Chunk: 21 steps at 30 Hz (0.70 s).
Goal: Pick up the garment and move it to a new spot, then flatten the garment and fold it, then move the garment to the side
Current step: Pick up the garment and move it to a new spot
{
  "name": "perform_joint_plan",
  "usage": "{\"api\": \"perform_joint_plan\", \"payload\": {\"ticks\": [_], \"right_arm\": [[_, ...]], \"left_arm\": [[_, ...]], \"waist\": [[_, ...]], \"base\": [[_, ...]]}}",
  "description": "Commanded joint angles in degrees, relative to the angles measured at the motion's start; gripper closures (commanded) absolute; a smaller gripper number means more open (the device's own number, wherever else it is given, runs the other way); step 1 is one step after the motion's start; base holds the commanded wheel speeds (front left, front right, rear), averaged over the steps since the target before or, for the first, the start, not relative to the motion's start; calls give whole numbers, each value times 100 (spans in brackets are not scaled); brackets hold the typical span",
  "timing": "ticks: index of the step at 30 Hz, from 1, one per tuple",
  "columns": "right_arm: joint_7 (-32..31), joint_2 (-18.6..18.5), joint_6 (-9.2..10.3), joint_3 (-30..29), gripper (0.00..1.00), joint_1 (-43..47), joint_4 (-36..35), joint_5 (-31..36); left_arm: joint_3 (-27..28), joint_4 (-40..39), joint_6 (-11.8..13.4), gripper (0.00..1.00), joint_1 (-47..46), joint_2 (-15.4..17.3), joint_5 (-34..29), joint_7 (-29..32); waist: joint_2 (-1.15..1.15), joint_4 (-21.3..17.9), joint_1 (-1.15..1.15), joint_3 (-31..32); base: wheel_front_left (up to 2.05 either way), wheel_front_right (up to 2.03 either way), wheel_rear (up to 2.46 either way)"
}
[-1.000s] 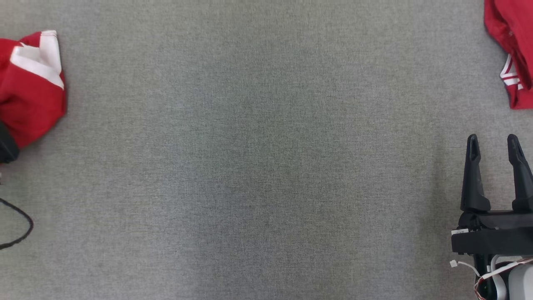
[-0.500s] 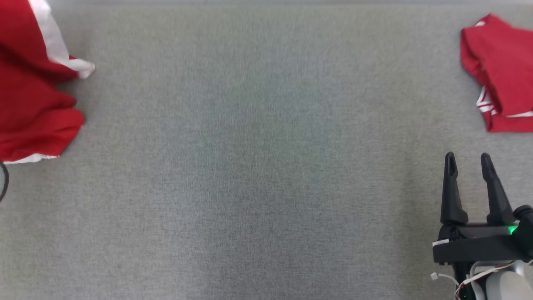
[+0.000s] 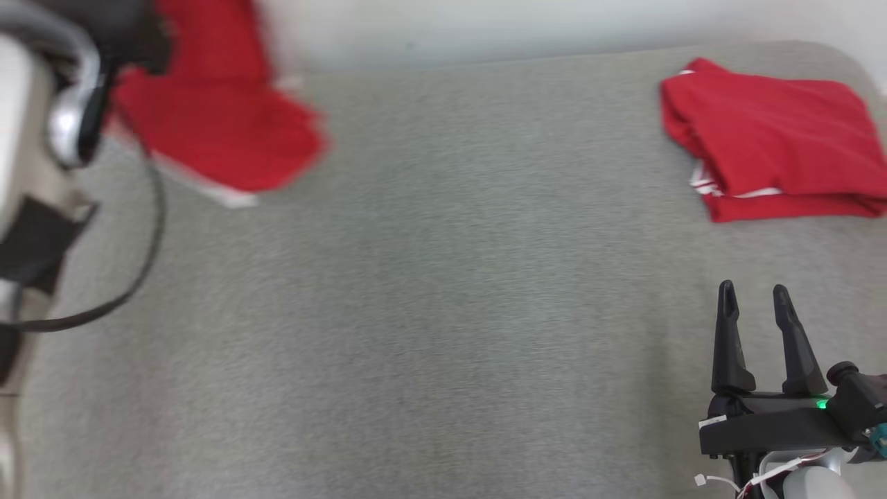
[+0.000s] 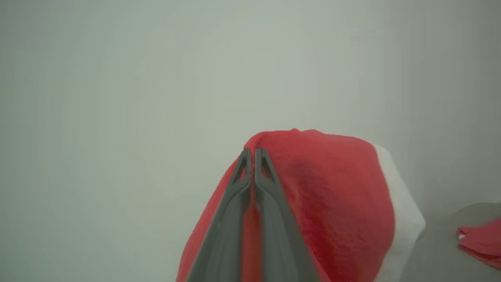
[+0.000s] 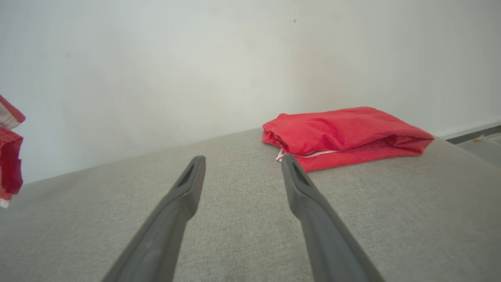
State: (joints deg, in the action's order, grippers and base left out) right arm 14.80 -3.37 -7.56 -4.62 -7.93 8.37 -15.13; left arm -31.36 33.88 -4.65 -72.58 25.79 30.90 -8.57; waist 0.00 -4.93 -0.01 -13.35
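L hand (image 4: 253,151) was shut on a hanging red cloth garment w/ white trim (image 4: 332,196). R hand (image 3: 752,287) was wide open, empty; folded red cloth (image 3: 769,138) lay ahead of it.

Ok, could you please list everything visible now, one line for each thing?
red garment with white trim: one, red and white, hanging from the left gripper at far left
folded red garment: one, red with white stripes, lying on the far right
grey fabric surface: one, grey, beneath everything
wall: one, white, behind the surface
cable: one, black, looping at the left edge
left gripper: one, dark, shut on the garment
right gripper: one, dark, open, near right
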Motion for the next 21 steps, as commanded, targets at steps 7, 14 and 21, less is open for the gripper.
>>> {"api": "perform_joint_plan", "payload": {"ticks": [7,14,21], "right_arm": [[37,50,17,83,0,-73,6,-215],[33,51,17,100,0,-97,41,-472],[33,53,17,-3,0,-130,13,-504]], "left_arm": [[-198,-463,162,100,-194,-680,98,157],[-289,-491,293,100,-78,-1201,259,104],[-421,-286,403,100,95,-1799,377,-121]], "waist": [[0,-1027,1,143],[0,-1453,1,24],[0,-1542,1,-77]], "base": [[0,0,0],[0,0,0],[0,0,0]]}}
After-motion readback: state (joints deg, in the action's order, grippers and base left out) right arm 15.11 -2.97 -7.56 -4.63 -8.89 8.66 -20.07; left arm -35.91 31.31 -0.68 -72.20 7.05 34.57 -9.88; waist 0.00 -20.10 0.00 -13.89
